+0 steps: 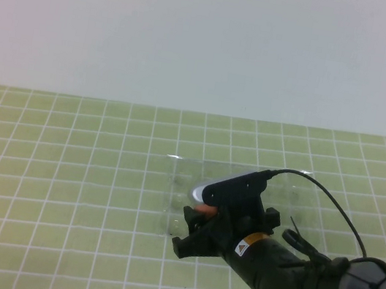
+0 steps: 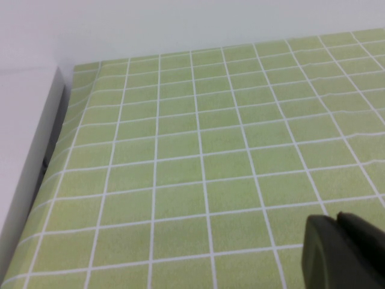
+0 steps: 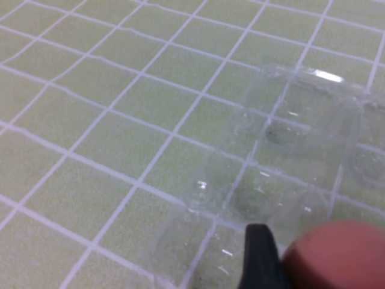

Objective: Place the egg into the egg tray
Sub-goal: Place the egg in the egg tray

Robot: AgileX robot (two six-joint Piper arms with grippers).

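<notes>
My right gripper [image 1: 200,215] is open around the orange-brown egg [image 1: 204,209], over the near left part of the clear egg tray [image 1: 180,179]. In the right wrist view the egg [image 3: 340,256] sits against one black finger [image 3: 260,256], just above the tray's [image 3: 301,120] shallow cups. The tray lies flat on the green checked cloth in the middle of the table. My left gripper [image 2: 337,226] is out of the high view; in its own wrist view its fingers are together, empty, over bare cloth.
The green checked cloth [image 1: 63,167] covers the whole table up to a white back wall [image 1: 196,34]. In the left wrist view a white wall or board [image 2: 24,150] runs along the cloth's edge.
</notes>
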